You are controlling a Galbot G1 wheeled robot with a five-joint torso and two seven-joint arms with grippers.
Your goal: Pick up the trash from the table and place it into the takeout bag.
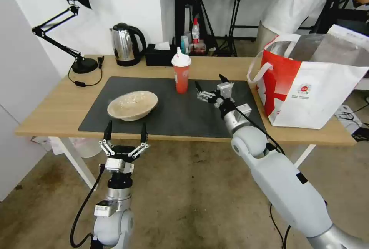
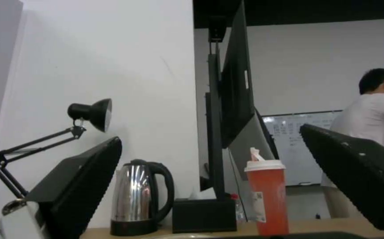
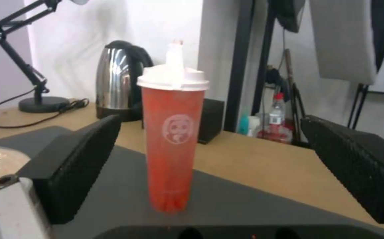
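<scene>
The right gripper's (image 1: 210, 87) black ridged fingers (image 3: 74, 166) are spread wide apart, empty, aimed at the tall red plastic drink cup with a white lid (image 1: 181, 73), which stands upright on the dark grey mat (image 1: 184, 114) toward the far edge of the light wood table (image 1: 57, 107). The cup looks light, smooth and easily tipped or crushed; mid-body is probably the safest hold. The right arm reaches in low over the table's near edge. The left gripper (image 1: 125, 135), fingers also apart, hovers at the near edge before the shallow beige bowl (image 1: 133, 105). The white-and-red takeout bag (image 1: 307, 83) stands open at the table's right end.
</scene>
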